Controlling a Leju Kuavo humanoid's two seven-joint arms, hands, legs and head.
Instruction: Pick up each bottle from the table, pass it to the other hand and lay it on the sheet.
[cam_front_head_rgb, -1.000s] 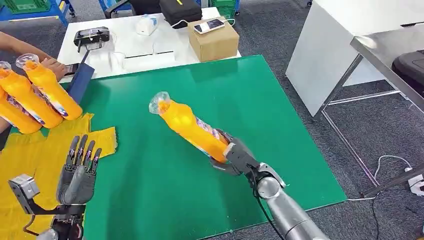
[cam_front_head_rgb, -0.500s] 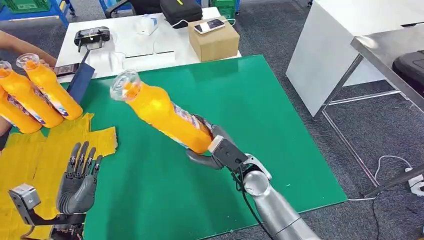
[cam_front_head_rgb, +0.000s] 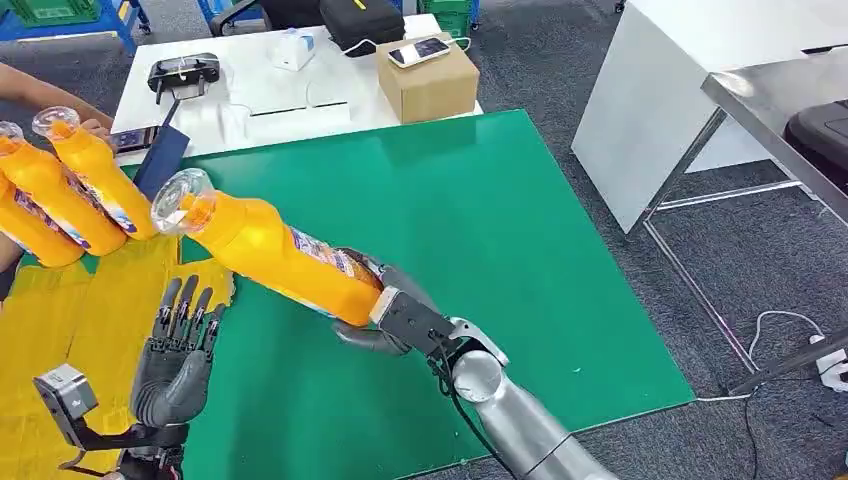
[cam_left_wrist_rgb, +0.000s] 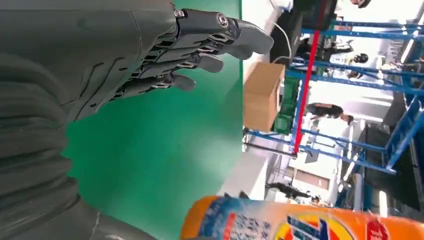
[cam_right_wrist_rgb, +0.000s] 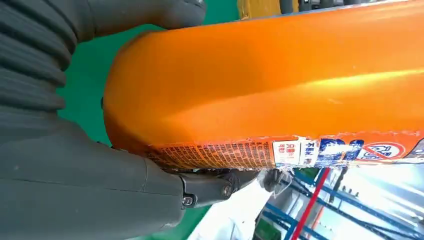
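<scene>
My right hand (cam_front_head_rgb: 400, 315) grips the base of an orange bottle (cam_front_head_rgb: 265, 250) with a clear cap, held tilted above the green mat (cam_front_head_rgb: 500, 220), cap toward the left. The same bottle (cam_right_wrist_rgb: 280, 90) looms large in the right wrist view, and its label (cam_left_wrist_rgb: 300, 222) edges into the left wrist view. My left hand (cam_front_head_rgb: 180, 345) is open, fingers up, just below and left of the bottle, over the edge of the yellow sheet (cam_front_head_rgb: 70, 320). Its spread fingers (cam_left_wrist_rgb: 200, 45) hold nothing. Three more orange bottles (cam_front_head_rgb: 75, 185) lie at the sheet's far left corner.
A person's arm (cam_front_head_rgb: 50, 95) reaches in at the far left by the lying bottles. Behind the mat a white table carries a cardboard box (cam_front_head_rgb: 428, 80) with a phone, a black device (cam_front_head_rgb: 183, 72) and a dark bag (cam_front_head_rgb: 360, 20). A grey table frame (cam_front_head_rgb: 720, 150) stands right.
My right hand has carried the bottle leftward across the mat, toward my left hand. The left hand has risen slightly and shifted right. The lying bottles have not moved.
</scene>
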